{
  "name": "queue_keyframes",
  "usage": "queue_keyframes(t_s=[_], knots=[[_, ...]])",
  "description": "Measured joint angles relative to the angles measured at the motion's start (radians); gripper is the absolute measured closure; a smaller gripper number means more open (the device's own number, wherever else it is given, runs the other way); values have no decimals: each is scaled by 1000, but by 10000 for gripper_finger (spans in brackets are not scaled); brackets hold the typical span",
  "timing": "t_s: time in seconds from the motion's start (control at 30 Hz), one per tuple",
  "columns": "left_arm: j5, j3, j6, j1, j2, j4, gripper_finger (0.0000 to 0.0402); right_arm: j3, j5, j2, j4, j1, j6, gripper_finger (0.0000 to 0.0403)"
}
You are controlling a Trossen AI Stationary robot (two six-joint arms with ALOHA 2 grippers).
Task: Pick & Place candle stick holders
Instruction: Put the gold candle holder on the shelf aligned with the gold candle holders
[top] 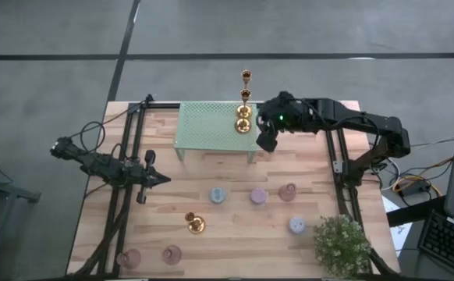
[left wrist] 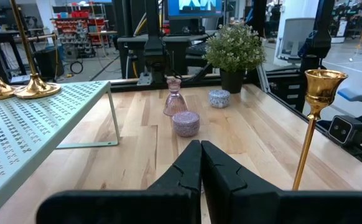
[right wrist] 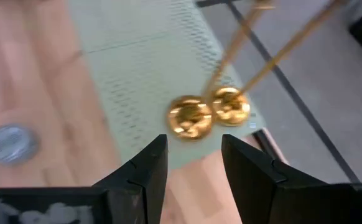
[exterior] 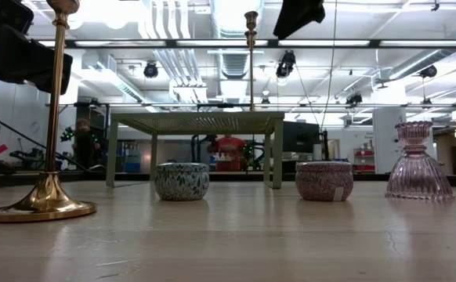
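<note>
Right claw (top: 267, 141), fingers apart and holding nothing, hangs above the worktop (top: 235, 234) at the right end of the mint-green perforated rack (top: 207, 125); in the right wrist view the open claw (right wrist: 193, 163) looks down on two round gold bases. These belong to two gold candle stick holders (top: 244, 117) standing upright on the rack's right end, their bases side by side and just touching or nearly so. Left claw (top: 160, 179), fingers closed together and empty, waits over the left-centre of the worktop; in its own view it appears as (left wrist: 201, 163). A third gold holder (top: 195, 224) stands on the worktop in front of the left claw. Two squat round holders, blue and lilac, and a taller, flared pink glass one stand in a row mid-worktop. A further pale holder (top: 297, 225) sits beside the potted plant (top: 342, 244). Two pink glass holders (top: 150, 256) stand at the near left edge.
</note>
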Motion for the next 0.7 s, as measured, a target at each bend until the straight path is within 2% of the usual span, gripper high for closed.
queue_keyframes(t_s=[0.4, 0.57, 0.7], knots=[[0, 0, 0, 0, 0, 0, 392, -68, -3, 0, 36, 243, 12, 251], [0, 0, 0, 0, 0, 0, 392, -162, -15, 0, 184, 341, -30, 260], [0, 0, 0, 0, 0, 0, 392, -276, -115, 0, 388, 386, -58, 266]])
